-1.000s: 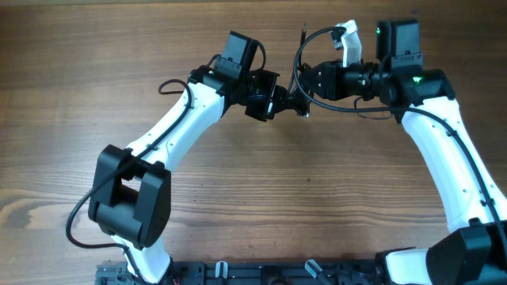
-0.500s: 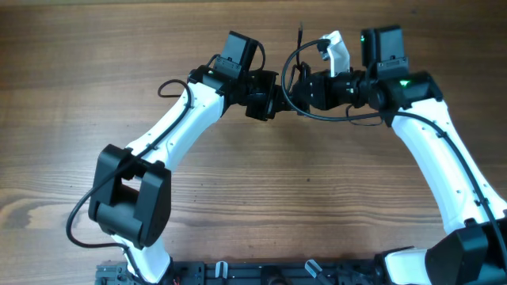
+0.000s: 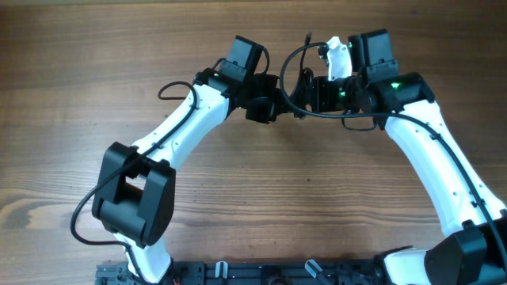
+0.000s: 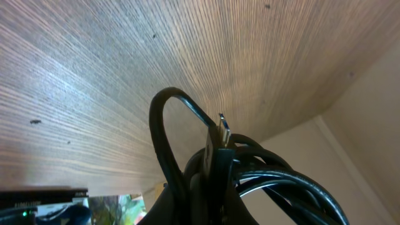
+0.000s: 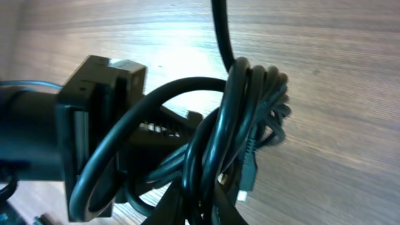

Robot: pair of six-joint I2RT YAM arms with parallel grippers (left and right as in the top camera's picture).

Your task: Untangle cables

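Black cables [image 5: 250, 106] hung knotted between two grippers.
Left gripper [image 3: 283, 101] clamped them; right gripper's [image 3: 310, 93] jaws were hidden, grip unclear.

I see bare wooden table [image 3: 261, 190] open in front of and outside both arms. At the far middle, the left gripper [image 3: 277, 103] and right gripper [image 3: 310, 93] crowd together, the cables [image 3: 293, 83] filling the gap between them.

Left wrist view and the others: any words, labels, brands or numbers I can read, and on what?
No text can be read in any view.
On the dark strip at the bottom left of the left wrist view: pale marks, too small and blurred to read.
On the cables: no print visible.
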